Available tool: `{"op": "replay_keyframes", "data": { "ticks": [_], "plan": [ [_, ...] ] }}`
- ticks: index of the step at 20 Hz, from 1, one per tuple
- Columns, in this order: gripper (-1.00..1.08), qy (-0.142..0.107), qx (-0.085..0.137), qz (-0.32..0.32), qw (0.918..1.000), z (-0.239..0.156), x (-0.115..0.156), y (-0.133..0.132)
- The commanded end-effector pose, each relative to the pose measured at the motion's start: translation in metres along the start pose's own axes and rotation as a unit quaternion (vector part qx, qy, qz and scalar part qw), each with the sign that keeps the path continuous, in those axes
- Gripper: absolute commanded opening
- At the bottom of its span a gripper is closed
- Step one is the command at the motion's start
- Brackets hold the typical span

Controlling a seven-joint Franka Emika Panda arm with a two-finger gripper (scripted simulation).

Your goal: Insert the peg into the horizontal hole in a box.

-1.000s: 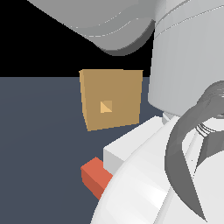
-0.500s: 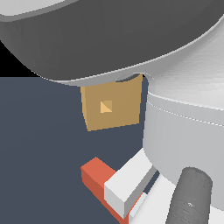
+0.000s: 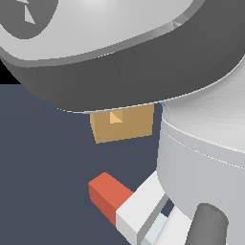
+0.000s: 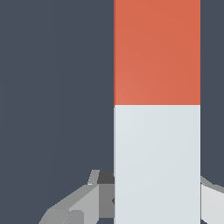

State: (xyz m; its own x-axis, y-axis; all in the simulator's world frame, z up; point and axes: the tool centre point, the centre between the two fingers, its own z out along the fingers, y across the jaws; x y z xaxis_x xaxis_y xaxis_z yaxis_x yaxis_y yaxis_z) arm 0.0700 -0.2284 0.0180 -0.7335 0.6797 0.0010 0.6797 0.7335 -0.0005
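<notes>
The peg (image 3: 125,201) lies on the dark floor, its red-orange half (image 3: 106,190) toward the exterior view's left and its white half (image 3: 142,203) running under my arm. Behind it stands the tan box (image 3: 127,127); the arm covers its upper part, and nearly the whole hole (image 3: 115,116) shows just below it. In the wrist view the peg (image 4: 156,105) runs between the fingers of my gripper (image 4: 157,192). A grey finger (image 4: 103,188) lies flush against one side of the white half, and the other finger (image 4: 212,197) is against the opposite side. The gripper looks shut on the peg.
My arm's large grey links (image 3: 119,52) fill the top and the exterior view's right. Dark flat floor (image 3: 43,167) surrounds the peg and the box.
The arm has come down and swung across the view, now hiding the box's top and almost none of the hole. The peg and box have not moved.
</notes>
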Motion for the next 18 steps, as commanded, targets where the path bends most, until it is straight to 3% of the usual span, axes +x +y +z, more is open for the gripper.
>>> {"op": "replay_keyframes", "data": {
  "ticks": [1,18],
  "plan": [
    [-1.0,-0.001,0.0,0.0,1.0,0.0,0.0,0.0],
    [-1.0,0.0,0.0,0.024,0.9997,-0.007,0.016,0.005]
  ]
}}
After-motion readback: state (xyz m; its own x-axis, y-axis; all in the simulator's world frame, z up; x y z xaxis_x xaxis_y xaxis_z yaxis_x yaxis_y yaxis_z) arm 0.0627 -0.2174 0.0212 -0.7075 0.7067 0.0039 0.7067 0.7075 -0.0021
